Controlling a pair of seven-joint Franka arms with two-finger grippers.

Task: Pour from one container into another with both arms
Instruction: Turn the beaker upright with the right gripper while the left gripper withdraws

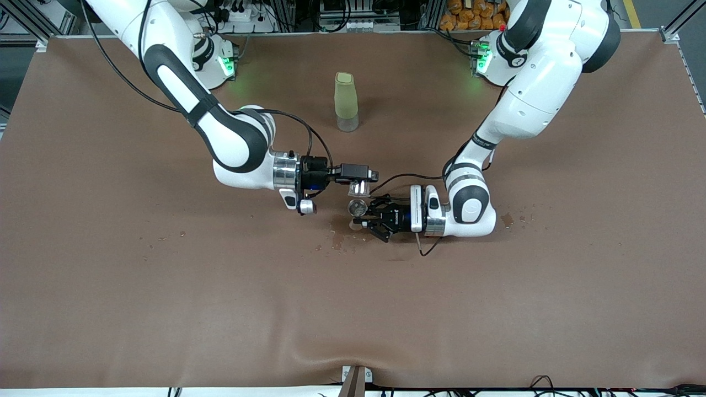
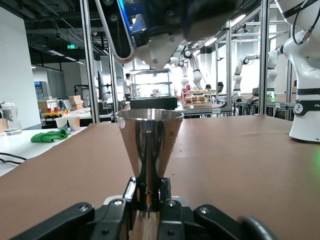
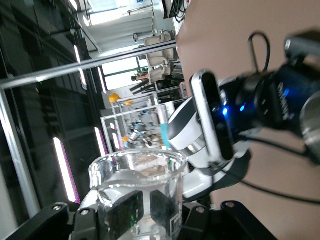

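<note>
My left gripper (image 1: pixel 368 218) lies low over the middle of the table, shut on the waist of the steel jigger (image 1: pixel 357 208), whose open mouth faces up. In the left wrist view the jigger (image 2: pixel 149 145) stands upright between the fingers of that gripper (image 2: pixel 148 192). Just above the jigger, my right gripper (image 1: pixel 366 177) is turned sideways and shut on the tiny clear glass cup (image 1: pixel 358 189), which is tipped with its rim over the jigger's mouth. In the right wrist view the cup (image 3: pixel 137 185) fills the space between that gripper's (image 3: pixel 141 210) dark pads.
A tall pale-green bottle (image 1: pixel 346 102) stands farther from the front camera than both grippers, between the two arm bases. Wet spots (image 1: pixel 337 240) mark the brown table cover just nearer the camera than the jigger, and more (image 1: pixel 507 219) lie beside the left arm's wrist.
</note>
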